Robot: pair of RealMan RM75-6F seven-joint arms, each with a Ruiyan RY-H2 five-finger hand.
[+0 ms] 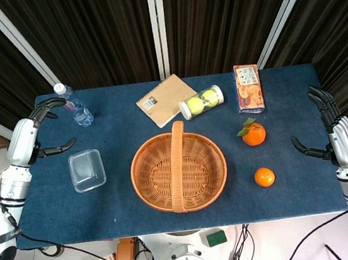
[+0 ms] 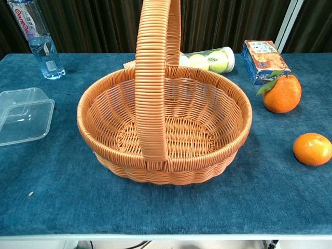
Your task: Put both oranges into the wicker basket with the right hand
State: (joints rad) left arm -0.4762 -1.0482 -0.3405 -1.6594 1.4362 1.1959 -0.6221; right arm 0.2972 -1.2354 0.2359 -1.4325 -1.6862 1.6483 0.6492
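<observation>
Two oranges (image 2: 281, 93) beside empty wicker basket (image 2: 228, 150)

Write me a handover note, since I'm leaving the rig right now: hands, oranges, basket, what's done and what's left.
Left hand: open, holds nothing, at the table's left edge near the water bottle.
Right hand: open, holds nothing, at the right edge.
Wicker basket: centre of the table, upright, nothing in it.
Leafy orange and plain orange: both on the cloth right of the basket, apart from each other.
Done: nothing yet.
Left: both oranges into the basket, right hand only.
</observation>
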